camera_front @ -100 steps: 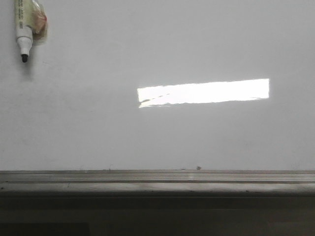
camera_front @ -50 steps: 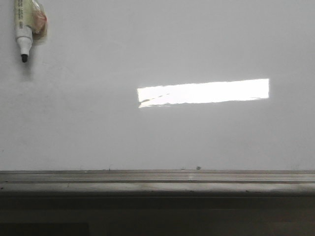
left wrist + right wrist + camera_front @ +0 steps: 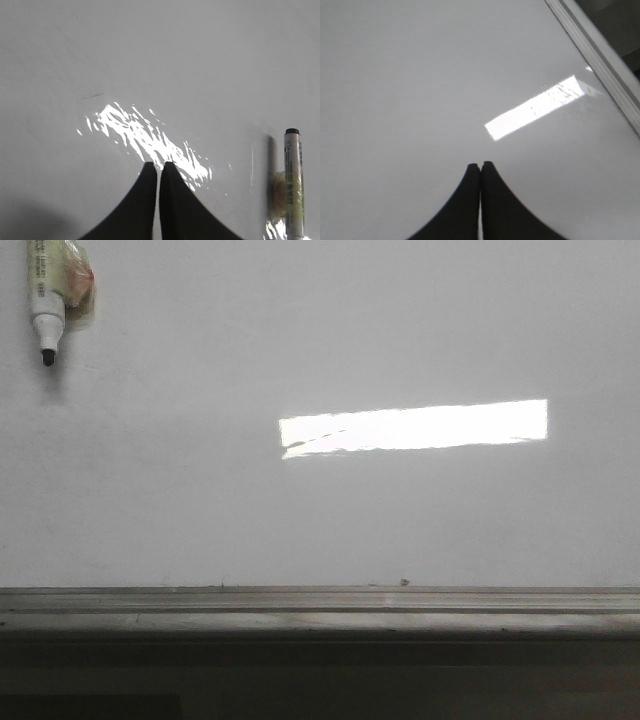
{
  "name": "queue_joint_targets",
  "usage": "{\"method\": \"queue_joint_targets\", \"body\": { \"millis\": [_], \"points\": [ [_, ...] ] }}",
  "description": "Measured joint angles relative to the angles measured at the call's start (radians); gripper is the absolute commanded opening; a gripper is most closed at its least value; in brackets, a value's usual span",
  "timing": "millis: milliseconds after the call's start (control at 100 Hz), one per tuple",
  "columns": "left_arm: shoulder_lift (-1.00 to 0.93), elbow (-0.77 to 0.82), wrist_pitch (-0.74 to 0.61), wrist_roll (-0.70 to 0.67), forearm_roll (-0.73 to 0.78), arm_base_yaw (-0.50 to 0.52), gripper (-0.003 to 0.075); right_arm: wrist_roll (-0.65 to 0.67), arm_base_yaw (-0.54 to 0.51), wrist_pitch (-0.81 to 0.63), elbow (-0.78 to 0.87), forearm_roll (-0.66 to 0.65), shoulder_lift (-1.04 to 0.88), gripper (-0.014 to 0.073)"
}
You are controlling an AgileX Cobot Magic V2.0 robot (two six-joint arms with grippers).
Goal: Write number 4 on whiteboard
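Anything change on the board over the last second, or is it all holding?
Nothing has visibly changed. The marker sits in the same spot at the upper left of the whiteboard, tip down, and the board shows no number yet. Both the left gripper and right gripper are shut and empty.

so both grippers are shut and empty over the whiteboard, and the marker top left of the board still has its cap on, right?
Not quite: the marker is uncapped. The front view shows its bare black tip pointing down. The rest holds: the left gripper and right gripper are both shut on nothing above the whiteboard.
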Motion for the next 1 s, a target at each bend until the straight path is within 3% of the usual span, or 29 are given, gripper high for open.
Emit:
{"method": "queue_joint_targets", "body": {
  "millis": [210, 380, 570, 680, 840, 920, 1000],
  "points": [
    [0.021, -0.106, 0.128, -0.002, 0.044, 0.0, -0.002, 0.0, 0.0, 0.139, -0.131, -0.024, 0.089, -0.0052],
    [0.198, -0.314, 0.375, 0.021, 0.224, 0.0, -0.002, 0.0, 0.0, 0.312, -0.307, -0.126, 0.316, -0.0053],
    [0.387, -0.486, 0.533, 0.133, 0.238, 0.0, -0.0015, -0.017, 0.0, 0.472, -0.478, -0.201, 0.517, -0.0045],
    [0.457, -0.535, 0.562, 0.22, 0.174, 0.0, 0.0106, -0.036, 0.002, 0.526, -0.521, -0.206, 0.572, 0.0054],
    [0.555, -0.559, 0.569, 0.356, -0.001, -0.016, 0.0512, -0.045, 0.004, 0.562, -0.536, -0.206, 0.593, 0.0342],
    [0.607, -0.559, 0.569, 0.417, -0.103, -0.028, 0.052, -0.045, 0.004, 0.567, -0.536, -0.206, 0.593, 0.0365],
    [0.651, -0.56, 0.567, 0.498, -0.206, -0.042, 0.0456, -0.045, 0.004, 0.567, -0.536, -0.206, 0.593, 0.036]
  ]
}}
